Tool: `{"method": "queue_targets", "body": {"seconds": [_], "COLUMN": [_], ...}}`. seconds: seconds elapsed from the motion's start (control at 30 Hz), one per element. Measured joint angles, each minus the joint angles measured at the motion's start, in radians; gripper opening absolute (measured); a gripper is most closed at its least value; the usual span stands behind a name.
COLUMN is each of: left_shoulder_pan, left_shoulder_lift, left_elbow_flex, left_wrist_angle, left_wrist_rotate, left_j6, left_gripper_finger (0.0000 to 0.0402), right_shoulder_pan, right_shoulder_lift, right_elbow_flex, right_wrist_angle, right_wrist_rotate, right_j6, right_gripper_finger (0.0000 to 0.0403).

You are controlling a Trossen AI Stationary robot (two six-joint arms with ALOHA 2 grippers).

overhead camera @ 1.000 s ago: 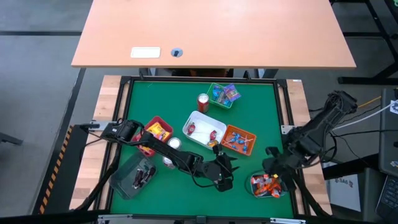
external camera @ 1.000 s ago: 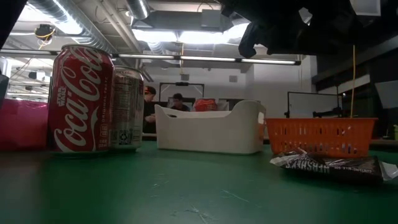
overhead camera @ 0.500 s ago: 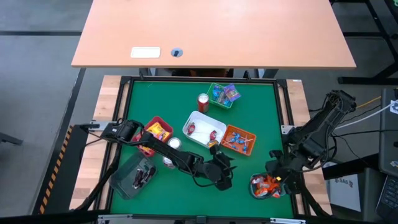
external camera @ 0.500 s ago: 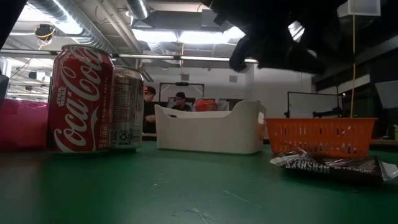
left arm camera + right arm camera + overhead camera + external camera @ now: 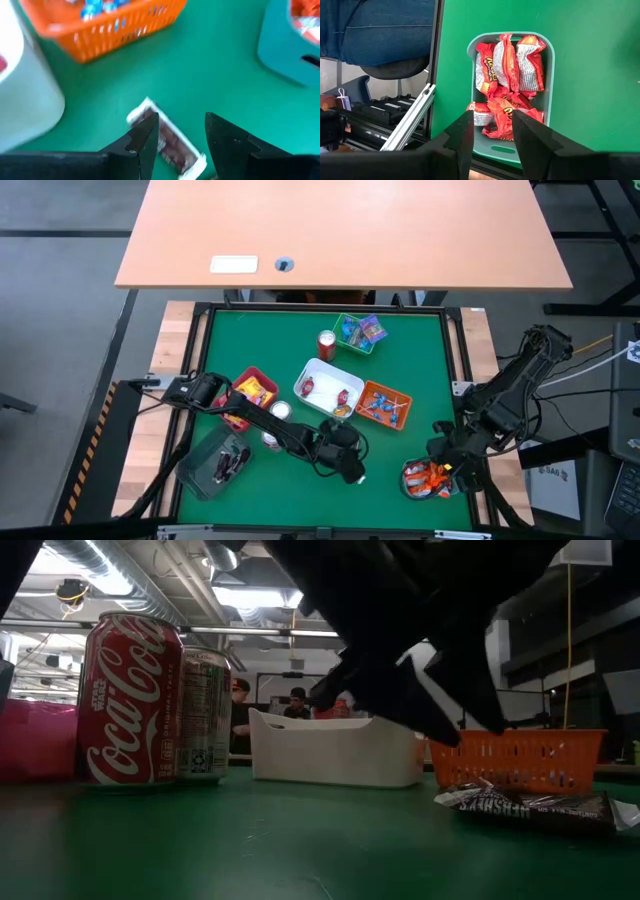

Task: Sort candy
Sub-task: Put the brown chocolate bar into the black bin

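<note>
Candy bar (image 5: 167,145) in a dark wrapper lies flat on the green bench (image 5: 400,360), and my left tool (image 5: 175,137) hangs right over it. The fingers (image 5: 145,137) are spread apart (one on each side of the bar), and I cannot tell if they touch it. The bar sits near the orange basket (image 5: 105,25) and the white tray (image 5: 25,100), with the teal tray (image 5: 285,55) a bit farther off.

My right tool (image 5: 490,130) waits over that teal tray (image 5: 547,100) at the bench's near right corner. Its fingers are spread too, and hold nothing. Below them the tray is full of orange packets (image 5: 507,75).

More sweets lie in the green tray (image 5: 345,345) and the red tray (image 5: 250,375).
</note>
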Motion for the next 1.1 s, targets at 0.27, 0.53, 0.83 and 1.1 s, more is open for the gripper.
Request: {"method": "queue_targets", "body": {"seconds": [0.27,0.53,0.83,1.1], "left_shoulder_pan": [0.000,-0.002,-0.003,-0.005], "left_shoulder_lift": [0.000,0.000,0.025,0.048], "left_elbow_flex": [0.000,0.000,0.000,0.000], "left_wrist_angle": [-0.024,-0.024,-0.014,0.004], "left_wrist_rotate": [0.032,0.027,0.026,0.030], "left_j6": [-0.072,-0.076,-0.076,-0.078], "left_gripper_finger": [0.0149,0.0149,0.0149,0.0149], "right_shoulder_pan": [0.000,0.000,0.000,0.000], "right_shoulder_lift": [0.000,0.000,0.000,0.000], "right_elbow_flex": [0.000,0.000,0.000,0.000], "right_wrist_angle": [0.001,0.002,0.006,0.012], "right_wrist_rotate": [0.000,0.001,0.001,0.001], "right_j6": [0.000,0.000,0.000,0.000], "right_gripper_finger": [0.0132,0.0131,0.0131,0.0131]}}
